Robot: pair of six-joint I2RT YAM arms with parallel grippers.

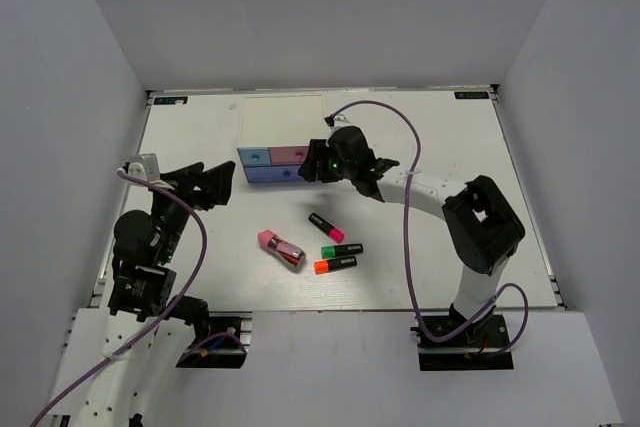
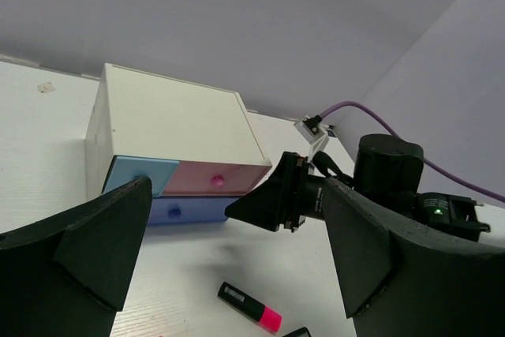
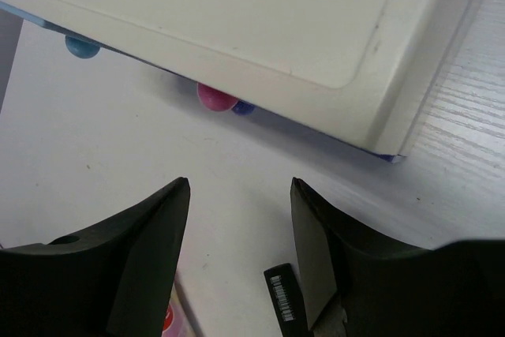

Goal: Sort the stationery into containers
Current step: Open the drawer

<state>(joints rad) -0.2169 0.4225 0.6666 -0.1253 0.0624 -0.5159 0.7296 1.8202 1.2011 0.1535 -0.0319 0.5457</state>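
Note:
The white-topped drawer unit (image 1: 283, 122) stands at the back centre, with a light blue drawer (image 1: 254, 157), a pink drawer (image 1: 290, 155) and a wide periwinkle drawer (image 1: 268, 175). In the left wrist view the light blue drawer (image 2: 142, 175) seems pulled out a little. My right gripper (image 1: 310, 169) is open and empty just in front of the unit's right end; its knobs show in the right wrist view (image 3: 215, 98). My left gripper (image 1: 225, 185) is open and empty, left of the unit. The pink marker (image 1: 327, 228), green marker (image 1: 342, 250), orange marker (image 1: 335, 266) and pink-and-dark-red bottle-shaped item lie on the table. I cannot make out the cube.
The white table (image 1: 440, 147) is walled in by grey panels on three sides. The right arm's purple cable (image 1: 400, 127) arches over the back right. The left arm's base (image 1: 225, 332) stands at the near left.

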